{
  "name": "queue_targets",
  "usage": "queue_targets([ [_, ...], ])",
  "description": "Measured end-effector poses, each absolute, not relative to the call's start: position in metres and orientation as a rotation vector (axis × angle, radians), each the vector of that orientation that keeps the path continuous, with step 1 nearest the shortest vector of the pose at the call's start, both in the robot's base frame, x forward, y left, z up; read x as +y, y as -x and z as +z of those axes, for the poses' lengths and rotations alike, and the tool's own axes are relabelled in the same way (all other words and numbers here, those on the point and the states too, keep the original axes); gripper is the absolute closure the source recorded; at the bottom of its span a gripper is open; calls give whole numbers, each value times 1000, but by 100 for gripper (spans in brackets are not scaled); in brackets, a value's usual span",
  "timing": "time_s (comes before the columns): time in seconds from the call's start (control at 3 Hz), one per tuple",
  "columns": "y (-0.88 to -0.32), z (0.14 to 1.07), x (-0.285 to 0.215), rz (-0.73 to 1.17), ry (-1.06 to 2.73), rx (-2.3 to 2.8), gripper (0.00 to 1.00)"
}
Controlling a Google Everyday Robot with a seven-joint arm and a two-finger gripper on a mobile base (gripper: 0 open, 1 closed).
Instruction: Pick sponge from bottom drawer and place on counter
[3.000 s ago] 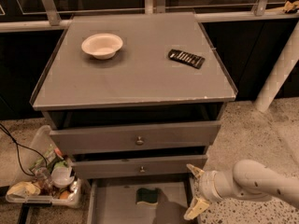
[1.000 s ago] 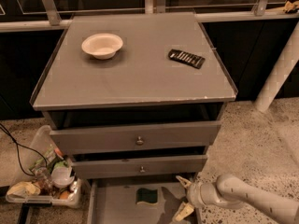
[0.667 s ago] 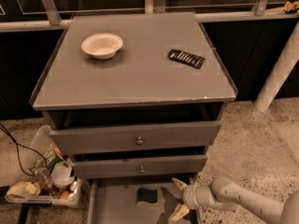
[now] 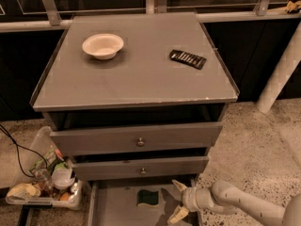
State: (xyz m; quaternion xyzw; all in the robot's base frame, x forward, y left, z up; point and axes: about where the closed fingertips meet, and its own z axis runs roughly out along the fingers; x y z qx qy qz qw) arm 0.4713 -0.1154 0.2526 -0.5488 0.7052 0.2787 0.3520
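A: Still sliding the gripper [image 4: 178,200] leftward, deeper over the bottom drawer [image 4: 113,210] than a second ago?

B: Sliding, yes, with fingers spread wide (pinching nothing). Nearing the sponge [image 4: 149,197], lying flat in the drawer just beside the tips — not touching yet.

A: Probably setting up the grasp, then — lifting to the counter [image 4: 141,74] still pending.
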Motion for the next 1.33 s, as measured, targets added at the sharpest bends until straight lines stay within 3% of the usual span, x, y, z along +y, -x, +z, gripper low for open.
queue_targets([
  [1.33,-506,157,-56,609,1388,1830,0],
])
